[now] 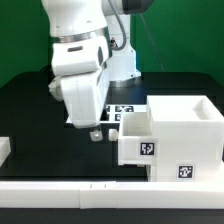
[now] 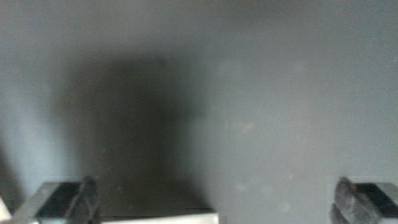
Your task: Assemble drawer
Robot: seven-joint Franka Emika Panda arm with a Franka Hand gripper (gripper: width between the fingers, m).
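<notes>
Case [image 1: 185, 125]: one; tray [image 1: 138, 137]: one visible, against case; hand [image 1: 88, 132] open.

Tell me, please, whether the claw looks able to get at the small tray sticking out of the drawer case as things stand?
Probably yes. The claw hangs open just above the table, beside the small tray on the exterior view's left, and nothing stands between them. The tray juts from the drawer case, so its near wall is exposed.

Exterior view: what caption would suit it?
Robot gripper hovers open above the black table, beside the white drawer case.
</notes>
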